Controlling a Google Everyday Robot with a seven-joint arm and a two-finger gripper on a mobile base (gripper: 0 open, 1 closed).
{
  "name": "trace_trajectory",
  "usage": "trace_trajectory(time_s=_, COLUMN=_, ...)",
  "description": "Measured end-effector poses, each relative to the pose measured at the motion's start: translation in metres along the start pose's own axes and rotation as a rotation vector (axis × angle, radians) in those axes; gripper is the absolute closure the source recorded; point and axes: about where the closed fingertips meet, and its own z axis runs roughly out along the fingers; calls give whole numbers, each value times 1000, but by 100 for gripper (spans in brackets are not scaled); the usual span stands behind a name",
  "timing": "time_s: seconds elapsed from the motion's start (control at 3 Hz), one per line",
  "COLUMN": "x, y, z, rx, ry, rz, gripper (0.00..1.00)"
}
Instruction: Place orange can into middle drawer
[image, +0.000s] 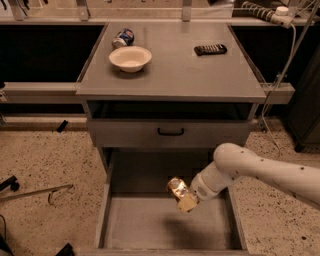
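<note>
The orange can (175, 186) is orange-gold with a shiny silver end. It lies tilted in my gripper (183, 196), above the open middle drawer (150, 225). My white arm reaches in from the right. The gripper is shut on the can, over the right centre of the drawer's bare grey floor. The can's right side is hidden by the gripper.
A closed drawer front with a small black handle (170, 132) sits above the open drawer. On the cabinet top stand a cream bowl (130, 58), a blue-and-white can (123, 38) lying behind it, and a black remote (210, 49). Speckled floor lies on both sides.
</note>
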Motion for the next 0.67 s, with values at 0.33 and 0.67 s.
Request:
trace_trajectory(time_s=0.33, x=-4, y=-13, z=47, rx=-39, ry=-224, rz=65, gripper=100)
trace_trajectory(time_s=0.67, x=-12, y=-29, z=89, rx=-48, ry=-349, rz=126, gripper=100)
